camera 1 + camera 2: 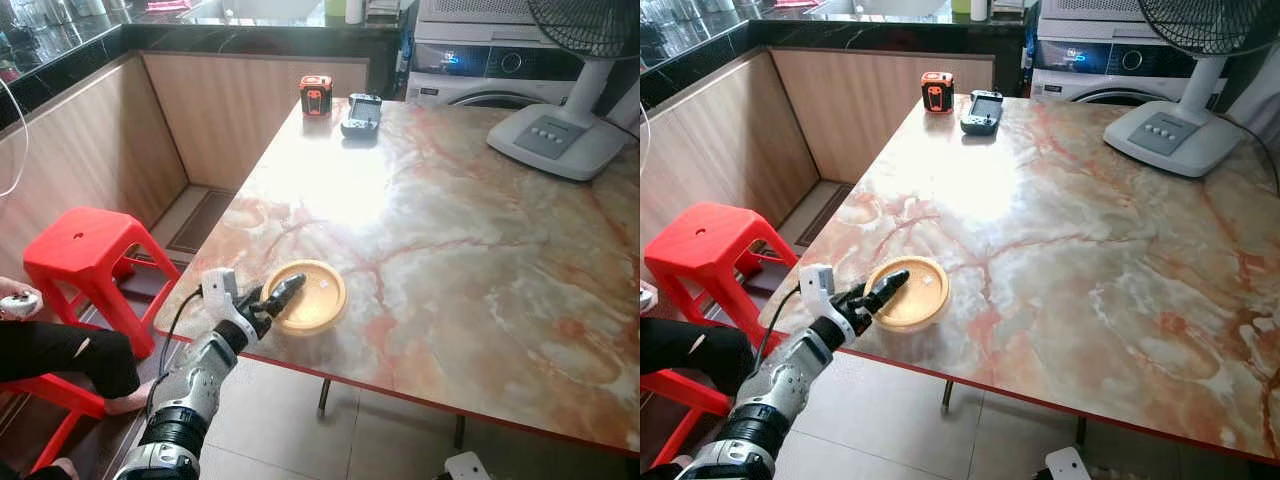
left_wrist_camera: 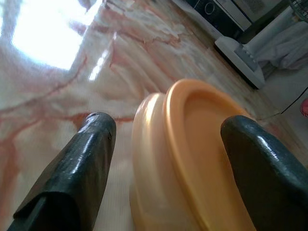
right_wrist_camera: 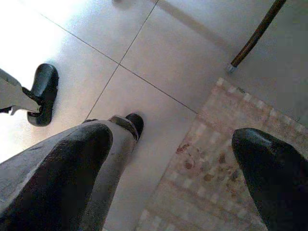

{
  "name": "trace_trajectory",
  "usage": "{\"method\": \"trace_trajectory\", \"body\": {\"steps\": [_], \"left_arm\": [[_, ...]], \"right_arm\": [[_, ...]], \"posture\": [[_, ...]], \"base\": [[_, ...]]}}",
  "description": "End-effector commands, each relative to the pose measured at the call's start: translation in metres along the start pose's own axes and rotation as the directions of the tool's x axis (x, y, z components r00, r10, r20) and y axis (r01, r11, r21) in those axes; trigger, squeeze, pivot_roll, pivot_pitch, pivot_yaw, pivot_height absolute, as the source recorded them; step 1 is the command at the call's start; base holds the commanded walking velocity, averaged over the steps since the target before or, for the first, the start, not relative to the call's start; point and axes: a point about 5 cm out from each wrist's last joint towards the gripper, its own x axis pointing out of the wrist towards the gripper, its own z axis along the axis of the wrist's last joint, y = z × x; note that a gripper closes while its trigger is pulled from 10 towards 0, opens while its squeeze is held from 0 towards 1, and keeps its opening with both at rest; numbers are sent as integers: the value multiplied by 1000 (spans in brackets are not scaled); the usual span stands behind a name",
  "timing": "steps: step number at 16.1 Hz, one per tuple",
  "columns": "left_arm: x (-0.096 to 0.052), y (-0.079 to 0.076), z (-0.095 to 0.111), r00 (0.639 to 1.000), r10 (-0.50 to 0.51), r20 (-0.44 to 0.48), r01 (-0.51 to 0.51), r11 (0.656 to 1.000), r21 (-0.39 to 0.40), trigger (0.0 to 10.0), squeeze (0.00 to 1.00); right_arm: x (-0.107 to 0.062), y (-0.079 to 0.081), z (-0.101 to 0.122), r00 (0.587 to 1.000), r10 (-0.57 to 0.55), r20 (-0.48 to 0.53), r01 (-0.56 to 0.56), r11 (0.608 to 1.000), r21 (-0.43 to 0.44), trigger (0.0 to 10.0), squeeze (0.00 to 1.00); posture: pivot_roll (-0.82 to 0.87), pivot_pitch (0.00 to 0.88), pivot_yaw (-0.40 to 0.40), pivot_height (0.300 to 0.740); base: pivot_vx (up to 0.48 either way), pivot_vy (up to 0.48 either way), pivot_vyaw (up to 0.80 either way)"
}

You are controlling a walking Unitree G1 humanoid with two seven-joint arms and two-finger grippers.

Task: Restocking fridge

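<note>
The shallow round orange plastic container (image 1: 308,294) sits at the near left corner of the pink-veined marble table (image 1: 470,240), and the left gripper (image 1: 272,299) stands spread around its near rim, one black finger (image 2: 79,173) outside the wall and the other over the lid, not yet clamped. In my judgement a sound grasp requires advancing until the rim is well between the fingers, then closing squarely and lifting level, since the smooth wall may slip. The right gripper (image 3: 168,183) hangs idle over the tiled floor (image 3: 159,57), fingers apart.
</note>
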Motion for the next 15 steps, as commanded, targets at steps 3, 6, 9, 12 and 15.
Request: {"method": "trace_trajectory", "body": {"steps": [3, 6, 9, 12, 15], "left_arm": [[4, 0, 1, 1000, -6, 0, 6, 1000, -10, 10000, 0], [8, -4, 0, 1000, -28, 1, 28, 999, -34, 3255, 0], [12, -6, 0, 1000, -28, -4, 28, 999, -26, 0, 0], [13, -6, -1, 1000, -31, 1, 31, 999, -22, 0, 0], [12, -7, -3, 999, -33, 1, 33, 999, -23, 0, 0]], "right_arm": [[0, -1, -1, 1000, 0, -1, 0, 1000, -7, 10000, 0], [-1, -2, -1, 1000, -1, -2, 1, 1000, -8, 10000, 0], [-1, -3, -2, 1000, -5, -17, 5, 1000, -30, 10000, 0], [-1, -3, -2, 1000, -7, -17, 6, 1000, -31, 10000, 0], [-1, -4, -2, 1000, -7, -17, 6, 999, -33, 10000, 0]], "posture": [[-94, 0, 29, 740], [-99, 0, 26, 740], [-106, 0, 24, 740], [-103, 0, 19, 740], [-100, 0, 18, 740]], "base": [[0, 0, 0], [0, 0, 0], [0, 0, 0], [0, 0, 0], [0, 0, 0]]}}
